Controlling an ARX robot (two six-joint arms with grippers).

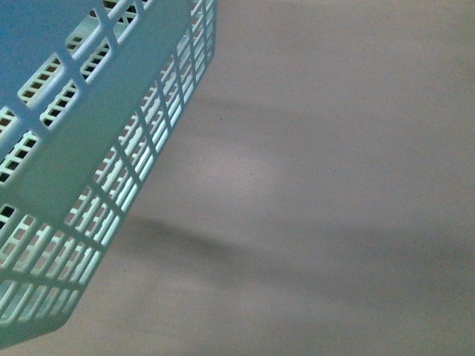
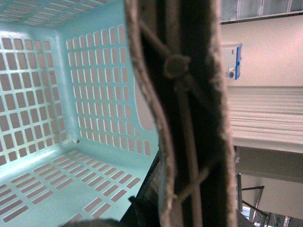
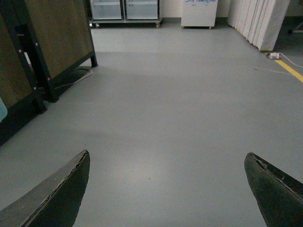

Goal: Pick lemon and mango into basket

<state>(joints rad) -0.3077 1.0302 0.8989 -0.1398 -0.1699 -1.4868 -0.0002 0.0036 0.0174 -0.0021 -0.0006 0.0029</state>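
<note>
Basket (image 1: 96, 148) upper left of front view, above plain grey surface. Right pincer (image 3: 166, 153) spread wide, holding nothing, over grey floor (image 3: 180, 85). Left pincer: opening cannot tell; its camera looks close into basket interior.

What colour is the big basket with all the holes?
The basket is pale turquoise, seen best in the left wrist view.

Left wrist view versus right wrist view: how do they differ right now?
Left wrist view is filled by the basket interior, empty where seen; right wrist view shows grey floor. The right gripper is open, holding nothing; the left gripper's state cannot be told. Shared: neither shows lemon or mango.
</note>
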